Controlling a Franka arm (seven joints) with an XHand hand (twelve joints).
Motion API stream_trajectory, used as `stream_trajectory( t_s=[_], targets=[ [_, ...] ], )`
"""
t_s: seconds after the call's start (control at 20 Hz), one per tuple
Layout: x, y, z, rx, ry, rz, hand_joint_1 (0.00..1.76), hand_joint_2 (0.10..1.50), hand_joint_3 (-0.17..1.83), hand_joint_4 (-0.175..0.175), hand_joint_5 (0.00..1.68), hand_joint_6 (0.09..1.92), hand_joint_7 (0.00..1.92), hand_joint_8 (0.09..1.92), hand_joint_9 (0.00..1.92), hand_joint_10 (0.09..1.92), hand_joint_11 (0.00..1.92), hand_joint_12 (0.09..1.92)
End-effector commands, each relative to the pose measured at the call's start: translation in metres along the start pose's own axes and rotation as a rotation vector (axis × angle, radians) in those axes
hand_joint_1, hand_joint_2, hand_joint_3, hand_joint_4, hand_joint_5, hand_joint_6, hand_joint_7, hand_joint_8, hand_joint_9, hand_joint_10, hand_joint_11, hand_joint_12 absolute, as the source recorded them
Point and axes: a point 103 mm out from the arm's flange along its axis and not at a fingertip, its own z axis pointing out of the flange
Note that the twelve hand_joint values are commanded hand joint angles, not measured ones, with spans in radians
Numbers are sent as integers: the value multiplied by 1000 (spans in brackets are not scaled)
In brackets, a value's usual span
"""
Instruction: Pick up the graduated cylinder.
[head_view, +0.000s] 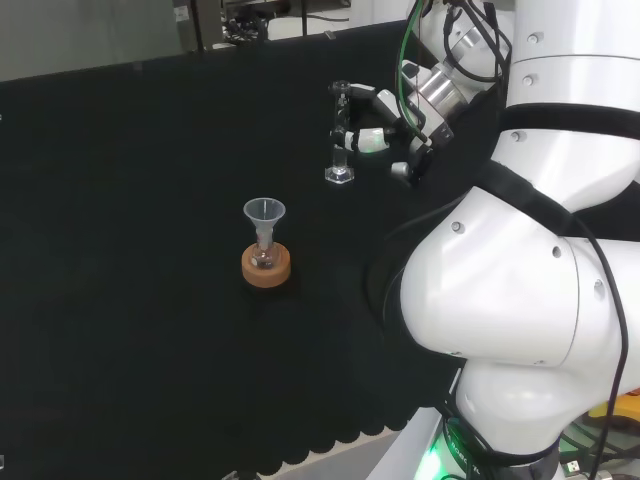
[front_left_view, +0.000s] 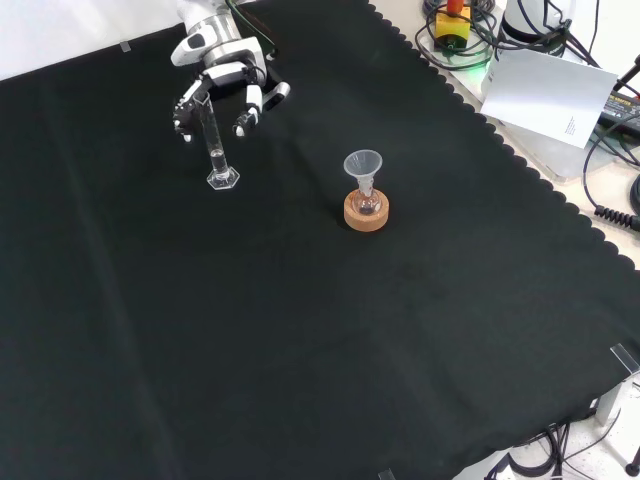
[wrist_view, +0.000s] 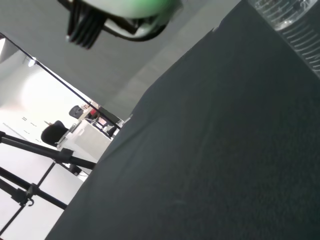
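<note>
As your hand (front_left_view: 222, 85) hung beside the graduated cylinder (front_left_view: 216, 148), the glass stood upright on its hexagonal foot on the bench (front_left_view: 300, 340), long axis vertical, well apart from the cork ring (front_left_view: 365, 210) carrying the small flask and funnel (front_left_view: 363, 163). You had the fingers (front_left_view: 250, 108) spread around the cylinder's upper part, not visibly closed on it; contact could not be told.

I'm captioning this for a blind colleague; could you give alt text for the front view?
A black and white hand reaches from above around an upright clear glass graduated cylinder on black cloth. To its right, a clear funnel sits in a small flask on a cork ring.
</note>
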Motion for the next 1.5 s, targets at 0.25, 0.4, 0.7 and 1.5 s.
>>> stream_trajectory(
  t_s=[0.25, 0.4, 0.7, 1.5],
  targets=[
    [-6, 3, 6, -20, 46, 6, 1029, 658, 633, -11, 632, 100, 558, 585, 773, 477, 567, 1203],
    [-9, 3, 9, -19, 50, 10, 1029, 686, 624, -9, 655, 131, 576, 574, 804, 448, 607, 1174],
    [-10, 4, 15, -20, 64, 9, 1036, 712, 607, -10, 664, 176, 606, 567, 854, 416, 675, 1138],
    [-13, 9, 18, -39, 97, 21, 1037, 759, 580, -15, 630, 420, 679, 548, 983, 298, 813, 1055]
  ],
)
